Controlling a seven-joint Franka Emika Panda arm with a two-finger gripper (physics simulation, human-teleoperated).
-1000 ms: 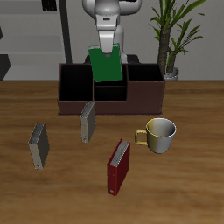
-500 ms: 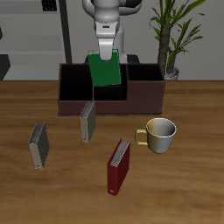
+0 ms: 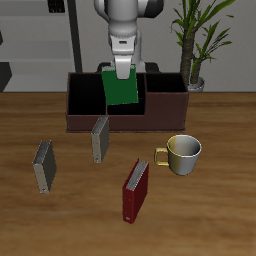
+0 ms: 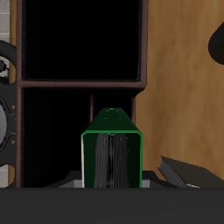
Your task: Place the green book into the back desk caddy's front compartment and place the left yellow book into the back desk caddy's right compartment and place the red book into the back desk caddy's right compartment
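Nearest the counter's [image 3: 220, 215] front edge stands the red book [image 3: 135, 191], upright, with a yellow mug [image 3: 182, 153] beside it and two grey books farther along: the left yellow book [image 3: 100, 137] and its darker twin [image 3: 43, 165]. Behind them, the tool [image 3: 122, 70] is clamped on the green book [image 3: 122, 88], holding it upright over the middle of the back desk caddy [image 3: 80, 122]. A potted plant [image 3: 196, 40] stands beyond.

four books [image 3: 122, 88] (two grey), one caddy [image 3: 165, 104], one mug [image 3: 182, 154].
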